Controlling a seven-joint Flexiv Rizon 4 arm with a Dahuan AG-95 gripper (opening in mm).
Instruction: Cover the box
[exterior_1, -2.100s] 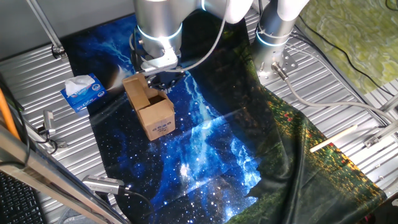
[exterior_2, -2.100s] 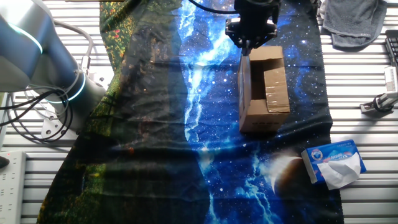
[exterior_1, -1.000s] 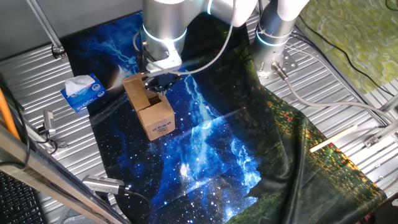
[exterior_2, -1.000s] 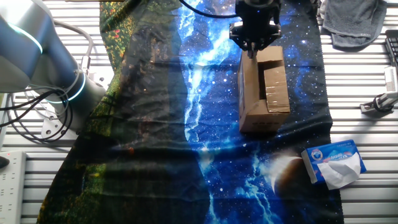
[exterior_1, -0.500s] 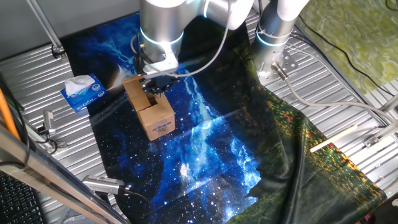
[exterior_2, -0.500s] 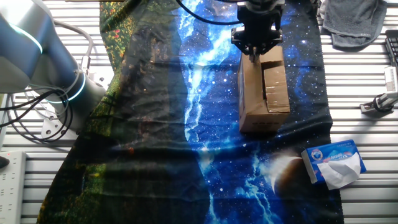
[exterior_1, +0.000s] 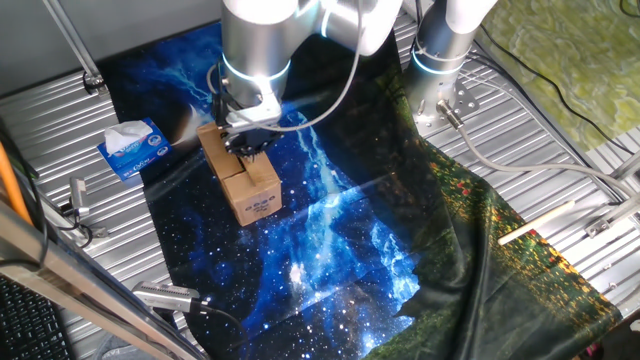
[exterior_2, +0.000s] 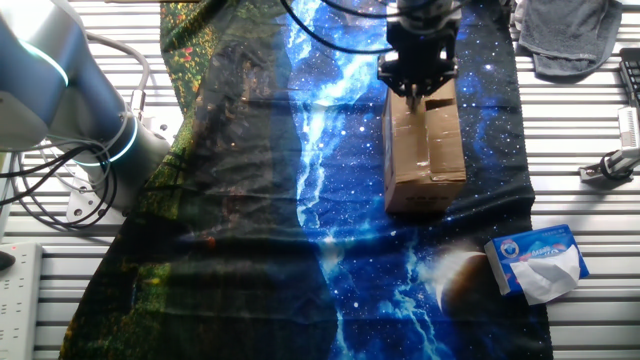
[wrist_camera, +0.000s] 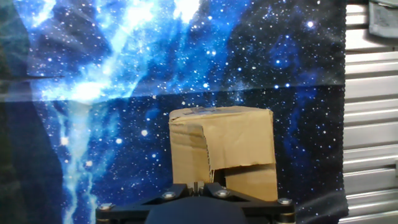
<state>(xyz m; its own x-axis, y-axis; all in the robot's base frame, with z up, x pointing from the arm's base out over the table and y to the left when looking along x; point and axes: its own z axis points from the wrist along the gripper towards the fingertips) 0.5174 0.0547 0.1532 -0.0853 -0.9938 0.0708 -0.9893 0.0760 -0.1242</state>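
Since the earlier frames the pincer (exterior_2: 415, 92) has slid along the box (exterior_2: 425, 145) top, pressing flaps nearly flat; its fingers are together. On the worktop (exterior_1: 60, 120), a tissue box (exterior_1: 131, 148) lies near the left edge; the box stands on the starry cloth (exterior_1: 330, 230) beside it.

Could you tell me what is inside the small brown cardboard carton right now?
Nothing can be seen inside the small brown corrugated cardboard carton: its flaps lie folded over the top, and the black two-finger gripper sits over one end. Any contents are hidden.
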